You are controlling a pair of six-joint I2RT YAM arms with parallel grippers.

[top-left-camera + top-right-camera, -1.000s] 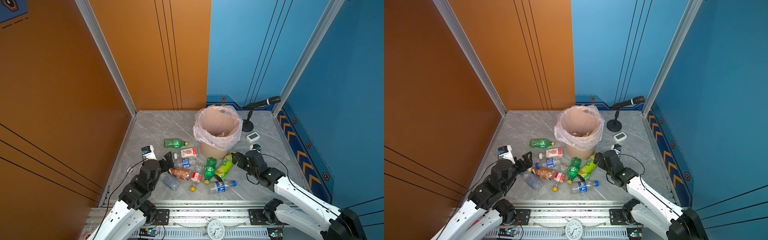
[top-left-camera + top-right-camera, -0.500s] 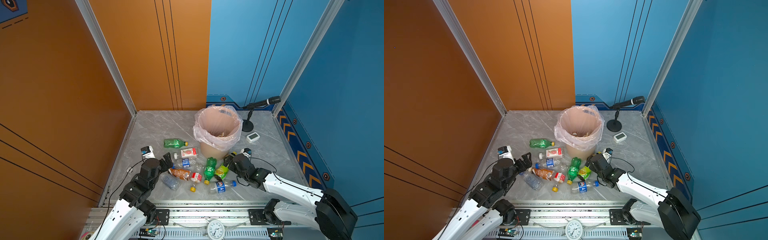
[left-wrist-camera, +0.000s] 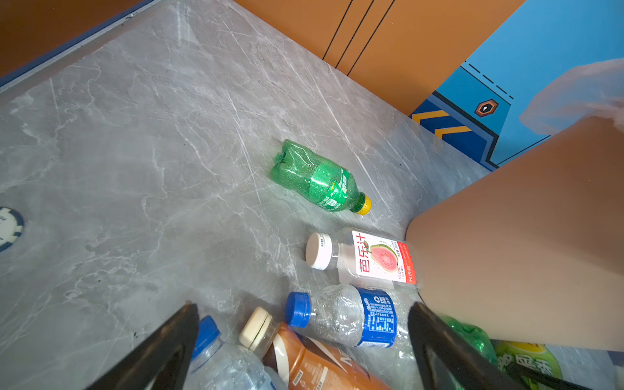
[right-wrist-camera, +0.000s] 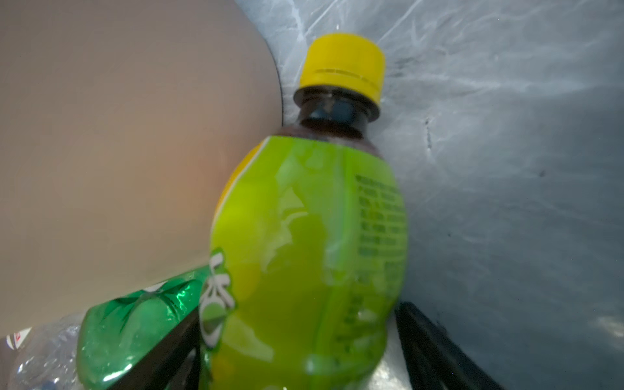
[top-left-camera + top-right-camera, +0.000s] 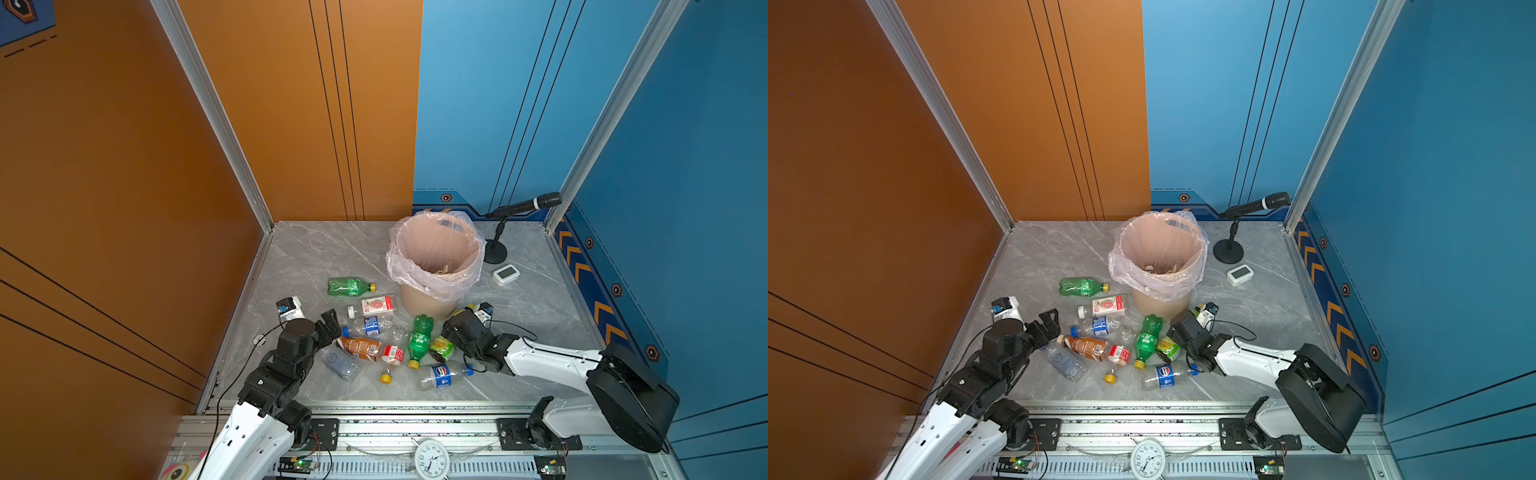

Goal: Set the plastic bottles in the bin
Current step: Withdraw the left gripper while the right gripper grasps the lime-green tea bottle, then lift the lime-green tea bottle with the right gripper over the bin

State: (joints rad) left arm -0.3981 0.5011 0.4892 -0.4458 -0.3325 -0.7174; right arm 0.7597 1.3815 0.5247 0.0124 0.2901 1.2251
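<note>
**while the left arm idles, the right arm straddles a bottle beside the bin**

as the plastic bottles [image 5: 386, 332] lie scattered at the lower centre of both top views, just in front of the bin [image 5: 419, 301], both arms reach in low from the bottom edge. the right gripper [image 4: 297, 320] sits over the yellow-green bottle [image 4: 304, 236], one dark finger on each flank of its label. the jaws are part open and set across the body, probably because the crushed middle offers a flatter hold than the neck. a thin bright strip shows between the bottle and one finger, so it cannot be told whether the bottle is clamped. this bottle lies on the grey table [image 5: 316, 257], with its yellow cap [image 4: 344, 64] close against the foot of the bin. a green bottle [image 4: 135, 327] lies just beside it, touching or nearly so, which may crowd that finger.

the left gripper [image 3: 304, 305] hangs above the brown bottle [image 3: 304, 358], jaws spread wide and holding nothing. it appears placed to take a bottle from its own side of the heap. a second green bottle [image 5: 349, 286] lies apart at centre left. the bin's contents are too dim to name.
</note>
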